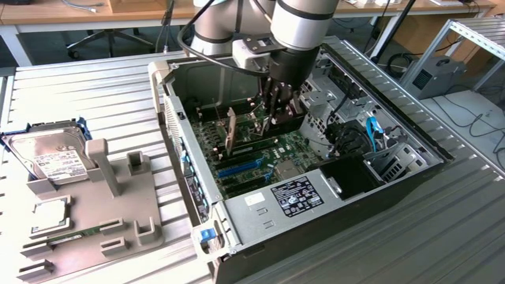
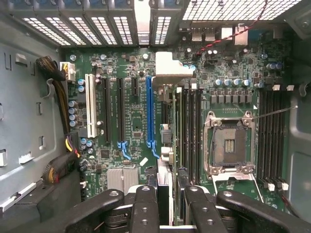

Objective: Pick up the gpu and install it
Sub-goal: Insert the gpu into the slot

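Observation:
My gripper (image 1: 275, 121) reaches down into the open computer case (image 1: 261, 207). It is shut on the gpu (image 1: 234, 133), which it holds upright over the green motherboard (image 1: 288, 145). In the wrist view the gpu (image 2: 166, 141) appears edge-on between the black fingers (image 2: 146, 204). Its silvery bracket end (image 2: 170, 65) points toward the slotted rear wall. The card runs alongside the long blue slot (image 2: 149, 111), slightly to the socket side of it. Whether its lower edge touches a slot I cannot tell.
A grey fixture (image 1: 94, 213) on the exterior view's left carries a silver hard drive (image 1: 51, 157), a processor chip (image 1: 49, 216) and a thin memory stick (image 1: 75, 236). Inside the case are the open processor socket (image 2: 228, 145), a cable bundle (image 2: 58, 97) and a blue cable (image 1: 372, 133).

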`<action>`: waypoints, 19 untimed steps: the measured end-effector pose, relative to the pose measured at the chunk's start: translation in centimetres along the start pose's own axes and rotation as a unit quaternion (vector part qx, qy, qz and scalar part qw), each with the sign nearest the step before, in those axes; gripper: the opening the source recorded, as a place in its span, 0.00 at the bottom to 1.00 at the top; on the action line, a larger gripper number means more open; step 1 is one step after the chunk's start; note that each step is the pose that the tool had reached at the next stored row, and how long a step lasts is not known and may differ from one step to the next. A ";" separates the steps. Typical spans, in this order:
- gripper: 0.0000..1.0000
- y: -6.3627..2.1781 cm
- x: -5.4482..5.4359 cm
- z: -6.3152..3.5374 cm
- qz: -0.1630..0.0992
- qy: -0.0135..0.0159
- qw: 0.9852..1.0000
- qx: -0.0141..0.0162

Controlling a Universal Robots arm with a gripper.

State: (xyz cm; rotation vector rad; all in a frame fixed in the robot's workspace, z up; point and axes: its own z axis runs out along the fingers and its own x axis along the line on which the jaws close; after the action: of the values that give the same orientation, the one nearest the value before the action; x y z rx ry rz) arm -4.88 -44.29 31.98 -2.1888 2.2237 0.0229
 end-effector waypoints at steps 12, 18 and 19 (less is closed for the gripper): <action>0.26 0.05 0.3 0.20 0.000 0.000 1.000 0.000; 0.26 0.08 0.4 0.30 0.000 0.000 1.000 0.000; 0.26 0.08 0.4 0.32 0.000 0.000 1.000 0.000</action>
State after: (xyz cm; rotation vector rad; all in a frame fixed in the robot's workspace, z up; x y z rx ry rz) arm -4.97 -44.69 31.65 -2.1890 2.2237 0.0229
